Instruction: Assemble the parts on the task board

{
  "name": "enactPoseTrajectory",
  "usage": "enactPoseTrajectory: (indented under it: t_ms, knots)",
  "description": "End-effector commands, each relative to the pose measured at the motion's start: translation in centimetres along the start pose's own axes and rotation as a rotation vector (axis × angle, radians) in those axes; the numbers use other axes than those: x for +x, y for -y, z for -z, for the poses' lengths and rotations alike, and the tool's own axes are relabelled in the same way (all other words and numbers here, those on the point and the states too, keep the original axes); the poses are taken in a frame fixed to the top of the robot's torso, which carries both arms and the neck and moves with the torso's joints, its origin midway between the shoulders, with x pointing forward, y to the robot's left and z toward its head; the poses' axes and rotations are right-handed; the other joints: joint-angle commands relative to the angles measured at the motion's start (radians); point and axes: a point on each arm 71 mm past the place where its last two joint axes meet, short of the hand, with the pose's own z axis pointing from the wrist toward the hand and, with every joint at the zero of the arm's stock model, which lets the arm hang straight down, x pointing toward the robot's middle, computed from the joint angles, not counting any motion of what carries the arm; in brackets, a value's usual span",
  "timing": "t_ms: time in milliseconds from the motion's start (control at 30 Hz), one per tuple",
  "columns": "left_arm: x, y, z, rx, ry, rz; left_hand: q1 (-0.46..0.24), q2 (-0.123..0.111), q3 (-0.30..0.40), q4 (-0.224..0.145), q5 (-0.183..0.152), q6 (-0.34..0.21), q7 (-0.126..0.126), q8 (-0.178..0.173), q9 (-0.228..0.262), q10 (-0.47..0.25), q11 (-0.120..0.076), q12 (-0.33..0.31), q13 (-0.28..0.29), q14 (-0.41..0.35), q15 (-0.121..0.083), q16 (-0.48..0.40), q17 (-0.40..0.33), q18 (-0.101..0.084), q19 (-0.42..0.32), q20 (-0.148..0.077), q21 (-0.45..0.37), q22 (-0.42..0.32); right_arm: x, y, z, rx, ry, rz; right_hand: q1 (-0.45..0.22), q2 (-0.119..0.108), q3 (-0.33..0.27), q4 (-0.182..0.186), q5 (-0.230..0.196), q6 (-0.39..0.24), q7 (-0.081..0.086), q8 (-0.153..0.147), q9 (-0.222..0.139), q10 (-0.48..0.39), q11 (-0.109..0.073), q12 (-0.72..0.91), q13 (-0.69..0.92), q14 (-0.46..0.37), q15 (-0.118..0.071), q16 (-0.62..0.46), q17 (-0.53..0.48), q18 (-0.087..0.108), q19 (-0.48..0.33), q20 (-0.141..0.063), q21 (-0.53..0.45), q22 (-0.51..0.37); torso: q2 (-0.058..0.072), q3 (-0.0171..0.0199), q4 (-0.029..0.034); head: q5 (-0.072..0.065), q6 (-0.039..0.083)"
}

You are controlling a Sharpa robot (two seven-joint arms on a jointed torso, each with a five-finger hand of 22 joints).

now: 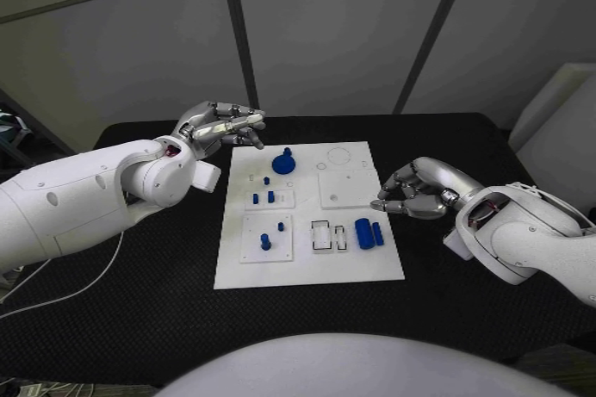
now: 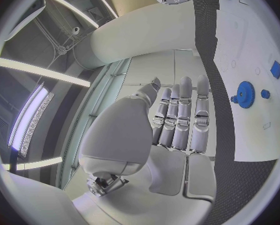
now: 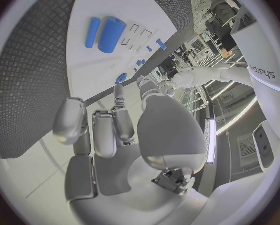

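On the task board [image 1: 354, 272] lie blue parts [image 1: 368, 232]

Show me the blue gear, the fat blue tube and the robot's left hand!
gear [image 1: 284, 164], head view, on its round top.
tube [image 3: 111, 34], right wrist view, on its side.
left hand [image 1: 224, 124], head view, on its knuckles.

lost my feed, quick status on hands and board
Left hand and right hand both empty, flanking the task board. Blue gear and cylinders on the board, untouched. Nothing in the way.
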Motion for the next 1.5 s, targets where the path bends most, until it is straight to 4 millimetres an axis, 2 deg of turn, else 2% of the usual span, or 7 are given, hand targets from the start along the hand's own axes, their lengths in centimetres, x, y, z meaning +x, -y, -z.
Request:
enactPoseTrajectory:
  t_ms: [33,167,267,500,700,1333,1500]
  knots:
    - [0.0,0.1,0.1,0.012,-0.005,-0.006,0.003,0.002,-0.005,-0.003,-0.002,-0.005,0.003,0.006,-0.001,-0.004,-0.002,-0.005,-0.001,0.009,0.0,-0.005,-0.001,0.049,0.008,0.002,-0.006,-0.001,0.5,0.5,0.2,0.093,-0.003,0.016,0.006,-0.005,-0.018,0.006,0.011,-0.014,0.002,0.007,0.005,-0.006,0.005,-0.005,-0.002,0.065,0.001,0.005,0.06,-0.006,0.006,0.003,0.003,0.002,-0.001,-0.0008,-0.0035,-0.005,0.0]
    - [0.1,0.1,0.1,0.012,-0.006,-0.005,0.003,0.002,-0.005,-0.003,-0.002,-0.005,0.003,0.006,-0.001,-0.004,-0.002,-0.005,-0.001,0.009,0.0,-0.005,-0.001,0.049,0.008,0.002,-0.006,-0.001,1.6,0.6,0.3,0.118,-0.026,0.04,0.006,-0.01,-0.048,0.023,0.023,-0.026,0.004,0.016,0.013,-0.01,0.007,-0.009,-0.001,0.065,0.003,0.01,0.068,-0.007,0.005,0.005,0.005,0.005,-0.001,-0.0013,-0.0003,-0.006,0.0]
    - [0.0,0.2,0.1,0.013,-0.005,-0.006,0.003,0.002,-0.005,-0.003,-0.002,-0.005,0.003,0.006,-0.001,-0.004,-0.002,-0.005,-0.001,0.009,0.0,-0.005,-0.001,0.049,0.008,0.002,-0.006,-0.001,2.5,0.5,0.1,0.127,-0.044,0.056,0.008,-0.013,-0.071,0.039,0.026,-0.038,0.005,0.022,0.02,-0.015,0.008,-0.014,-0.003,0.066,0.005,0.012,0.074,-0.006,0.003,0.006,0.005,0.005,0.0,0.0003,-0.0012,-0.004,0.0]
    - [0.0,0.2,0.2,0.014,-0.006,-0.006,0.003,0.002,-0.005,-0.003,-0.002,-0.005,0.003,0.006,-0.001,-0.004,-0.002,-0.005,-0.001,0.009,0.0,-0.005,-0.001,0.049,0.008,0.002,-0.006,-0.001,4.0,0.1,-0.2,0.131,-0.072,0.08,0.015,-0.012,-0.097,0.06,0.027,-0.052,0.008,0.032,0.028,-0.019,0.01,-0.019,-0.002,0.066,0.007,0.014,0.078,-0.006,0.002,0.008,0.004,0.004,-0.001,-0.0003,0.0019,-0.002,0.0]
    - [-0.1,0.2,0.3,0.014,-0.004,-0.007,0.003,0.002,-0.005,-0.003,-0.002,-0.005,0.003,0.006,-0.001,-0.004,-0.002,-0.005,-0.001,0.009,0.0,-0.005,-0.001,0.049,0.008,0.002,-0.006,-0.001,4.5,-0.1,-0.4,0.126,-0.074,0.098,0.019,-0.012,-0.109,0.07,0.027,-0.058,0.008,0.036,0.032,-0.022,0.011,-0.023,-0.004,0.066,0.007,0.014,0.079,-0.006,0.0,0.009,0.003,0.004,0.0,-0.0001,-0.0021,0.005,0.0]
    - [-0.1,0.3,0.4,0.013,-0.005,-0.006,0.002,0.002,-0.007,-0.003,-0.002,-0.004,0.003,0.007,-0.002,-0.004,-0.002,-0.004,-0.002,0.009,0.0,-0.006,-0.001,0.049,0.009,0.002,-0.007,-0.002,5.4,-0.5,-0.7,0.121,-0.109,0.154,0.03,-0.01,-0.142,0.104,0.023,-0.064,0.007,0.058,0.047,-0.029,0.01,-0.034,-0.008,0.064,0.007,0.011,0.077,-0.004,-0.004,0.01,-0.001,-0.001,0.0,-0.0002,-0.0017,0.011,0.0]
    - [0.0,0.3,0.4,0.012,-0.008,-0.005,0.002,0.002,-0.007,-0.003,-0.002,-0.004,0.003,0.007,-0.002,-0.004,-0.002,-0.004,-0.002,0.009,0.0,-0.006,-0.001,0.049,0.009,0.002,-0.007,-0.002,6.0,-0.5,-0.9,0.123,-0.122,0.167,0.033,-0.01,-0.146,0.109,0.02,-0.066,0.007,0.061,0.049,-0.031,0.01,-0.037,-0.01,0.064,0.007,0.01,0.077,-0.004,-0.004,0.01,-0.002,-0.002,0.0,0.0001,0.0009,0.012,0.0]
